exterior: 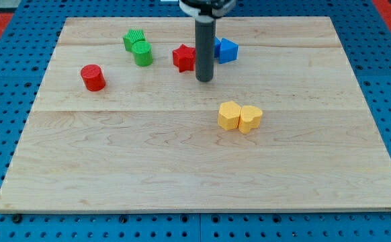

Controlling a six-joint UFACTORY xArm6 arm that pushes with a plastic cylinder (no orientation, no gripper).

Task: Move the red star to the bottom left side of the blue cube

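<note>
My tip (204,79) (bare rod, no pincer to report) is sitting at the red star's (183,58) 4 o'clock, likely staging a push. Star is lying just at 9 o'clock of the blue cube (226,50), not yet bottom-left.

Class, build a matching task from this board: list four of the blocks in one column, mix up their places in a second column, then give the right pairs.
Blocks:
1. red cylinder
2. red star
3. blue cube
4. yellow blocks

Places:
A. just to the view's right of the rod
B. side by side, touching, below my tip
C. alone, nearest the board's left edge
D. just to the view's left of the rod

Pairs: 1-C, 2-D, 3-A, 4-B
</note>
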